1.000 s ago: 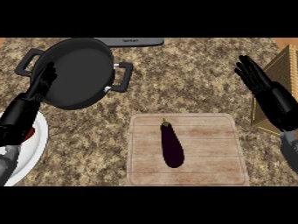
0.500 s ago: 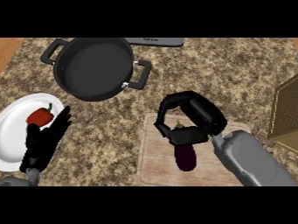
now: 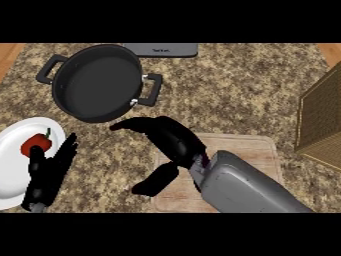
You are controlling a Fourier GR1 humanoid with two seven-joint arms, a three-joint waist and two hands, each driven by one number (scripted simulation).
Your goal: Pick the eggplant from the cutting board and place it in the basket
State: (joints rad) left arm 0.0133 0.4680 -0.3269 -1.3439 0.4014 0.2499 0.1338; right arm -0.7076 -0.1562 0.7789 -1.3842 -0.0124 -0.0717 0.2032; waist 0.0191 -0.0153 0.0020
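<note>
The speckled stone surface (image 3: 254, 90) fills the head view, with a strip of wood showing at its far left and far right edges.

The black two-handled pan (image 3: 99, 82) sits at upper left, tilted in the view, one handle toward the left and one toward the centre. Just behind it, at the top edge, lies a flat grey slab (image 3: 160, 49).

The wicker basket (image 3: 332, 117) stands at the right edge, just right of the board with a narrow gap between them. Its open top is partly cut off by the view.

The white plate (image 3: 7, 167) lies at lower left and carries a red pepper (image 3: 36, 143) with a green stem near its upper rim.

The wooden cutting board (image 3: 254, 150) lies at lower centre. My right forearm and hand cover most of it; only its right part and lower left corner show.

My right hand (image 3: 169, 142) is over the left part of the board, palm down, fingers curled toward the pan and thumb extended down-left. A thin purple sliver of the eggplant (image 3: 205, 161) shows at the wrist, still on the board. I cannot tell whether the fingers enclose it.

My left hand (image 3: 49, 170) rests at the plate's right rim, fingers straight and pointing up, holding nothing.
</note>
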